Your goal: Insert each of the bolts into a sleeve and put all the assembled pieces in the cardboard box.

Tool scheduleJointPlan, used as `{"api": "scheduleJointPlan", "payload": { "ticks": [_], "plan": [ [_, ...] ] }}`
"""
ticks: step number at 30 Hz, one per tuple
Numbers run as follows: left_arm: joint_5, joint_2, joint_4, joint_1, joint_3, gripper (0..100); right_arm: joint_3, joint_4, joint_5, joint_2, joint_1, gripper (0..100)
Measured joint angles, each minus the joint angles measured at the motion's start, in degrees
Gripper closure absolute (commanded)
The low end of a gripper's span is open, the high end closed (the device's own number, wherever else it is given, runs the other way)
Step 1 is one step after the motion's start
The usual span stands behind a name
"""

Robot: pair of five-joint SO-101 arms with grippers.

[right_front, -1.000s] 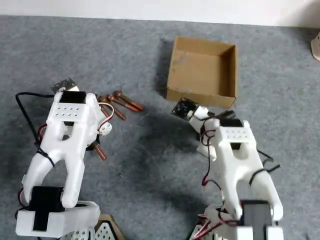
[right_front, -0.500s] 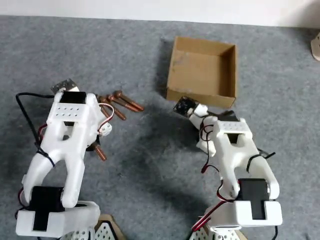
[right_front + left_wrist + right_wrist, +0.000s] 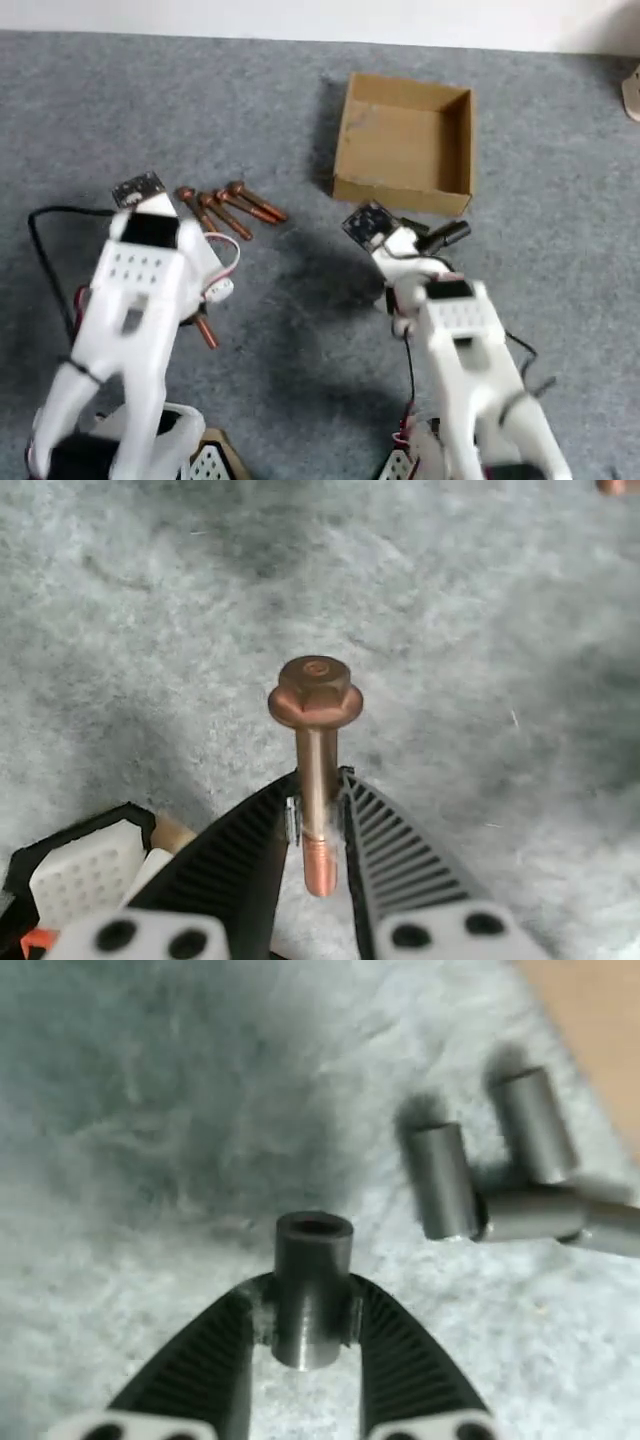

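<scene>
My left gripper (image 3: 318,805) is shut on a copper bolt (image 3: 316,740), gripping its shank with the hex head pointing away from the wrist. In the high view that bolt (image 3: 206,331) sticks out beside the left arm. Four more copper bolts (image 3: 228,207) lie on the carpet ahead of that arm. My right gripper (image 3: 305,1310) is shut on a dark grey sleeve (image 3: 312,1280), its bore facing outward. Four loose sleeves (image 3: 487,1175) lie on the carpet beyond it, near the cardboard box (image 3: 400,192). The box interior looks bare.
Grey carpet covers the table. The open cardboard box stands at the back centre-right, with loose sleeves (image 3: 445,235) just in front of its near wall. Open carpet lies between the two arms. A pale object (image 3: 631,92) sits at the far right edge.
Both arms have risen and drawn back toward the front. The right arm came away from the loose sleeves with one sleeve in its grip. The left arm's shift uncovered the fourth loose bolt.
</scene>
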Motion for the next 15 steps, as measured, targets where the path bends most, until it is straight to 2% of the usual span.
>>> {"api": "scheduleJointPlan", "payload": {
  "ticks": [3,6,15],
  "plan": [
    [0.0,-5.54,-4.92,2.29,4.31,99,4.4,0.0,-3.52,-11.16,0.09,99.3],
    [0.0,-10.11,-14.15,3.43,10.29,99,8.09,0.0,-8.0,-21.27,0.0,99.3],
    [0.18,-21.36,-49.32,3.69,23.82,99,16.88,0.0,-24.26,-44.31,-0.09,99.4]
  ]
}}
